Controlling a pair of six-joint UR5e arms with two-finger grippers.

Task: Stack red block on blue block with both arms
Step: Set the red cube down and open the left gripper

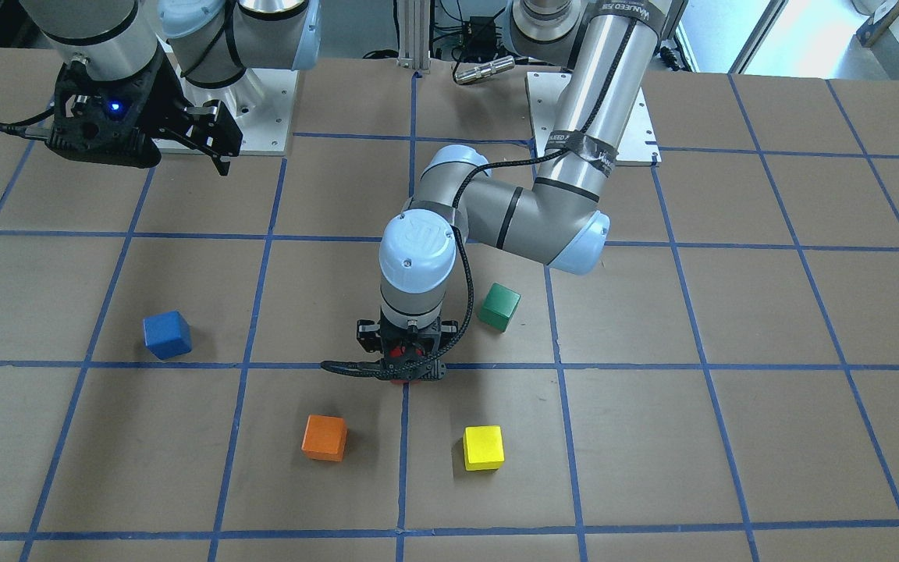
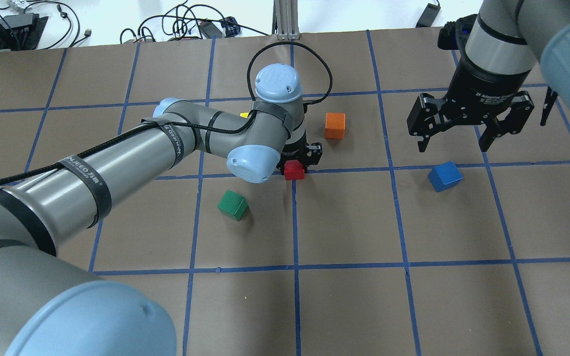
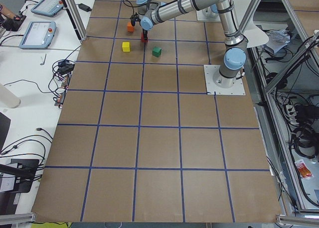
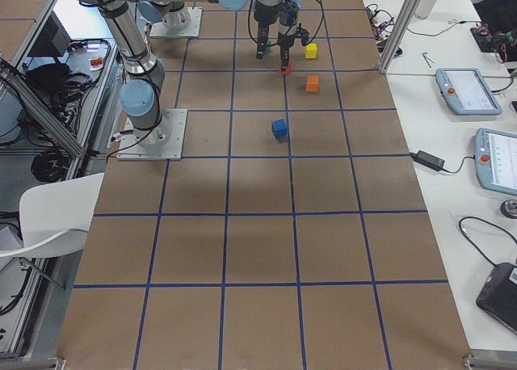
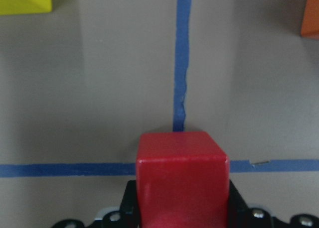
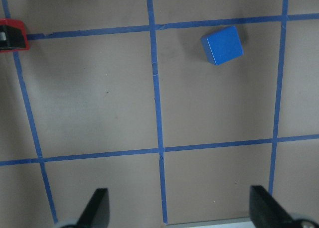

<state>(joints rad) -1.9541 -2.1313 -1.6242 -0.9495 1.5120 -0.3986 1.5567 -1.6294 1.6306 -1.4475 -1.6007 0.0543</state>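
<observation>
The red block (image 5: 182,173) sits between the jaws of my left gripper (image 2: 299,159), which is opening around it at a crossing of blue tape lines, at or just above the table. The block also shows in the overhead view (image 2: 294,171). The blue block (image 2: 444,176) lies alone on the table to the right, also in the right wrist view (image 6: 222,45). My right gripper (image 2: 463,141) hangs open and empty above the table, just behind the blue block.
A green block (image 2: 233,205) lies near the left arm's elbow. An orange block (image 2: 335,125) and a yellow block (image 1: 483,447) lie just beyond the left gripper. The left forearm (image 2: 117,163) stretches across the table's left half.
</observation>
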